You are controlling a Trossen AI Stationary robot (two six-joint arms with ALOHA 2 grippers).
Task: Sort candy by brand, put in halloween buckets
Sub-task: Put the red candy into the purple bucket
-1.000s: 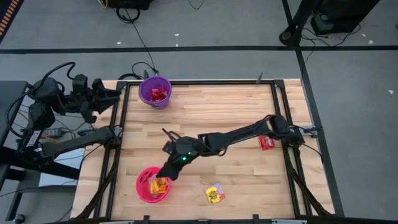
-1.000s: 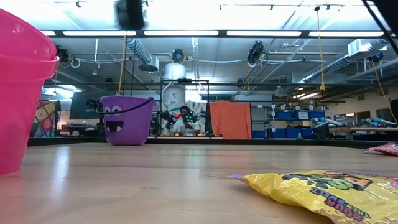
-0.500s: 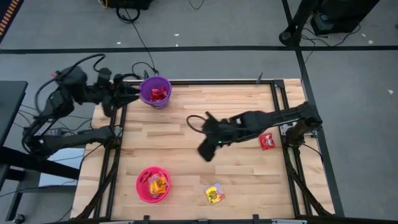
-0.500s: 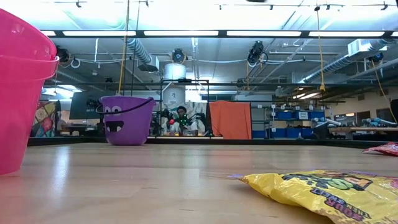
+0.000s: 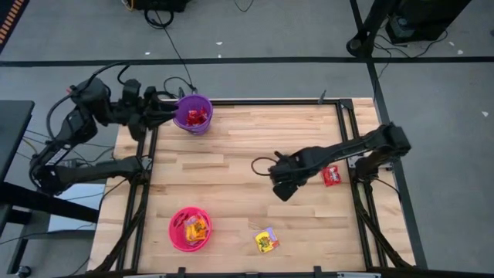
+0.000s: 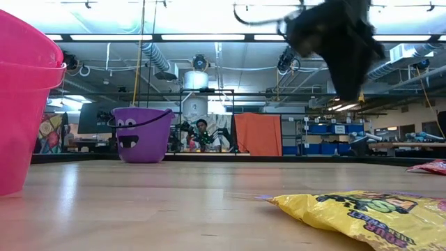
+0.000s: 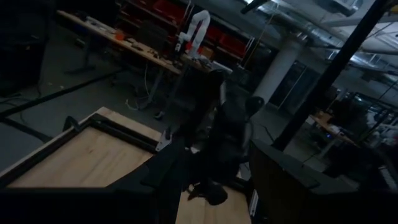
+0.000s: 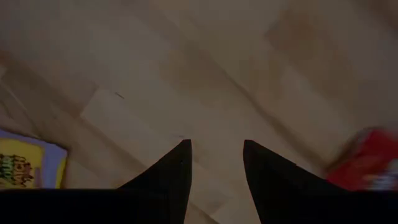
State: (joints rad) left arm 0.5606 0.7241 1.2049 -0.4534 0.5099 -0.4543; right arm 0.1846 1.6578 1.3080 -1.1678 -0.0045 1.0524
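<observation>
The purple bucket stands at the table's far left with red candy inside. The pink bucket stands near the front edge and holds yellow candy. A yellow packet lies flat on the wood near the front edge. A red packet lies by the right rail. My right gripper hangs open over bare wood between those two packets, pointing down, with nothing between its fingers. My left gripper stands open and level just left of the purple bucket's rim, touching nothing.
Black frame rails run along the table's left, right and far edges. Bare wood lies between the buckets. In the low view the pink bucket fills the left edge, and a person shows in the room beyond.
My right gripper has swung from above the pink bucket toward the table's right edge and tipped from a slant until it points straight down. My left gripper has moved toward the purple bucket and then kept still. The packets and buckets have not moved.
</observation>
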